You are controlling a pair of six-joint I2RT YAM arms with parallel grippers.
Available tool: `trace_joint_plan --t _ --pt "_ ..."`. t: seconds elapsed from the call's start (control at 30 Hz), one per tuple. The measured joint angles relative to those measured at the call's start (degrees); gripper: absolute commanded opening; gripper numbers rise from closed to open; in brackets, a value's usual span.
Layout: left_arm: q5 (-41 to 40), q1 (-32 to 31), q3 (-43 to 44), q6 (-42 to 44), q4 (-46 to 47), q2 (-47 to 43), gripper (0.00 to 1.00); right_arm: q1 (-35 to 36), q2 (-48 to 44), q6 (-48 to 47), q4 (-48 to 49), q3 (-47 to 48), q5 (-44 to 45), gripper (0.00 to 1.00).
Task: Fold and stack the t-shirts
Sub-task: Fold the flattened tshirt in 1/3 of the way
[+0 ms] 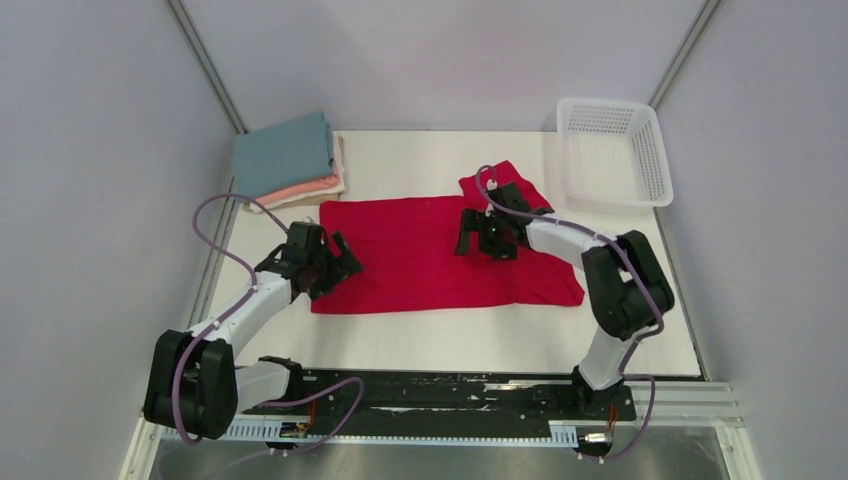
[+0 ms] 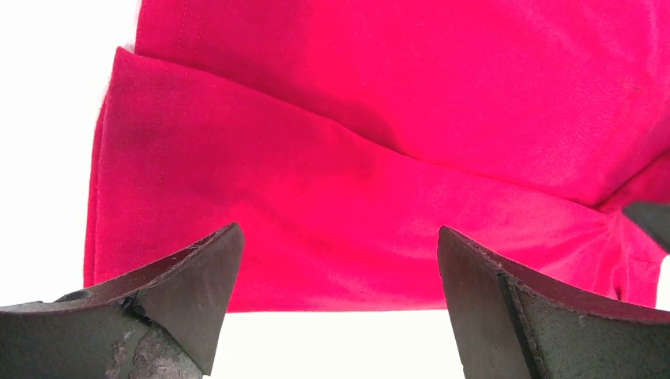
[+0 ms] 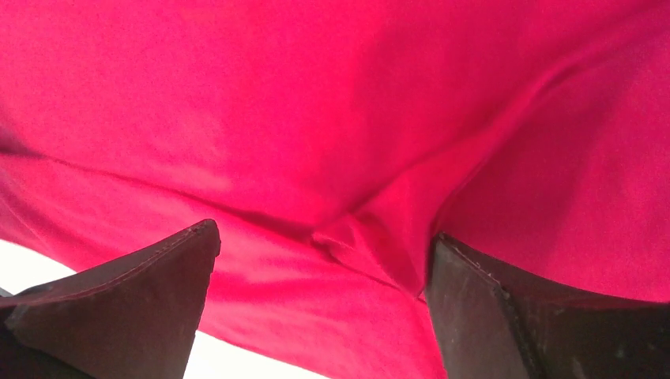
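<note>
left arm (image 1: 250, 300) stretched toward 1 o'clock | left gripper (image 1: 347, 258) jaws spread wide | right arm (image 1: 565, 240) elbow bent, forearm toward 10 o'clock | right gripper (image 1: 466, 236) jaws spread wide

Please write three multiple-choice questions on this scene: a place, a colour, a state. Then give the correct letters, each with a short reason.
1. Where on the table is the white basket? A. far right corner B. far left corner C. near edge
2. What colour tops the folded stack? A. cream B. teal-blue C. black
3. The left gripper over the red t-shirt is: A. open B. shut on cloth C. shut on the basket
Answers: 1 A, the top view shows it there; 2 B, the teal-blue t-shirt lies uppermost; 3 A, its fingers stand apart, holding nothing.
</note>
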Motion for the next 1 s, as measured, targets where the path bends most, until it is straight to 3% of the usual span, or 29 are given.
trace_joint_plan --t 0.2,0.33,0.53,0.73,1.0 --pt "-0.5 0.0 1.2 0.1 -1.1 -0.7 1.00 2.4 8.6 0.9 0.5 14.3 3.1 1.00" --pt "-0.3 0.0 3.1 0.0 -0.5 -0.6 1.00 3.0 7.3 1.3 1.2 15.5 7.7 1.00" --pt "1.6 0.0 8.1 0.1 3.4 6.9 1.00 3.1 2.8 1.4 -0.8 5.5 14.5 1.00" --pt "3.9 0.0 8.0 -0.2 7.0 16.7 1.00 3.0 -2.6 2.6 0.1 -3.9 15.7 1.00" --pt "5.0 -1.5 -2.2 -2.8 12.9 7.7 1.00 5.2 -20.7 6.1 3.1 -22.1 13.0 1.00"
